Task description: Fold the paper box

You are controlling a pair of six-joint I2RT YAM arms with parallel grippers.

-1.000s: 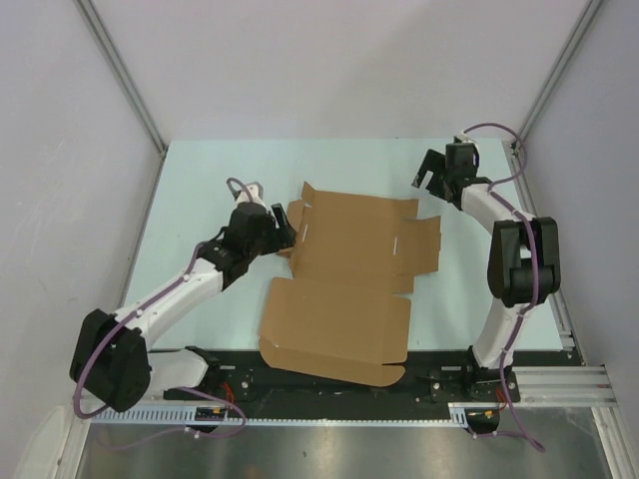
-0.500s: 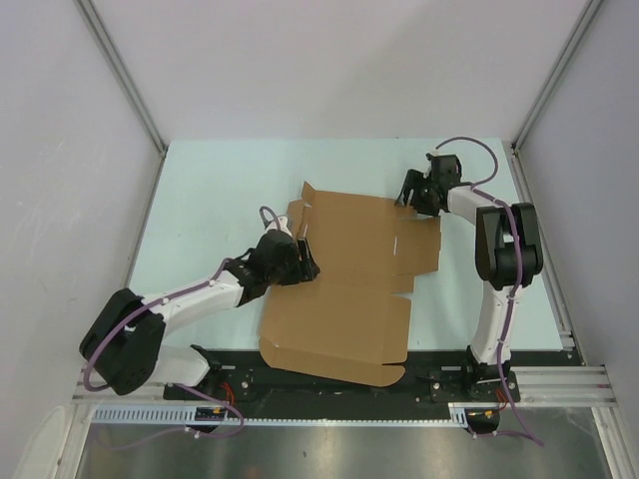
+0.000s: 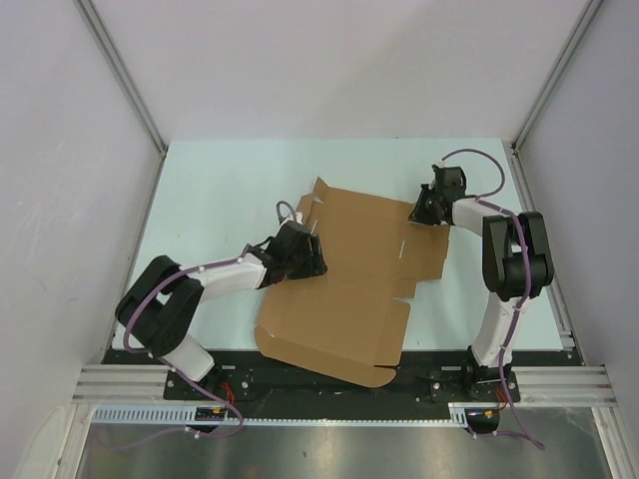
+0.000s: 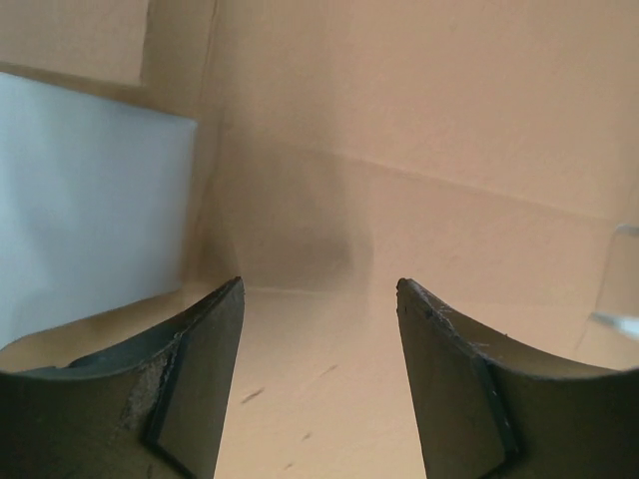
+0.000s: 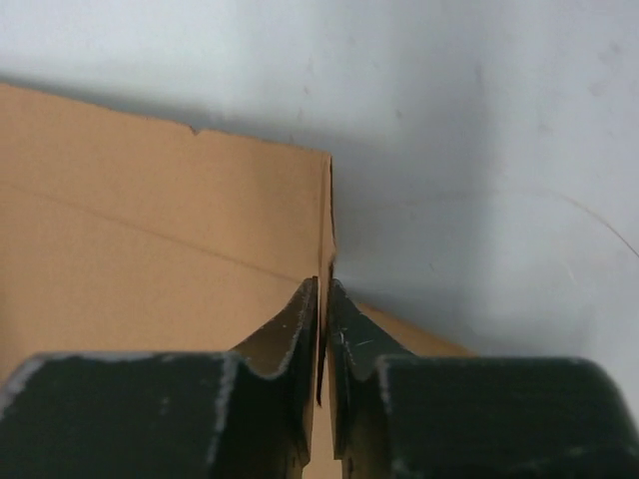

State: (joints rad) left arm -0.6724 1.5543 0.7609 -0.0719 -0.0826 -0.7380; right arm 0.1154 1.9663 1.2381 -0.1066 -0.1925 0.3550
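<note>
The paper box (image 3: 344, 289) was a flat sheet of plain brown cardboard, not yet folded. It lay open in the middle of the pale green surface (image 3: 220, 190), between the two arms. Its near edge reached over the black rail (image 3: 250, 374) where the arm bases were fixed.

The left pincer (image 3: 312, 261) was low over the left part of the sheet, close to a crease. In the left wrist view this pincer (image 4: 319, 289) was released: its two fingers stood well apart, and between them only the cardboard (image 4: 419, 120) beneath was visible. It grasped nothing. I cannot tell if the fingertips touched the sheet. A piece of the surface (image 4: 90, 190) showed at the left, beyond the edge of the cardboard.

The right pincer (image 3: 419, 213) was at the far right corner of the sheet. In the right wrist view this pincer (image 5: 321, 289) was clenched on the thin edge of a cardboard flap (image 5: 150, 230), which ran straight between the two fingers. Beside and behind the flap was the surface (image 5: 479, 150).
</note>
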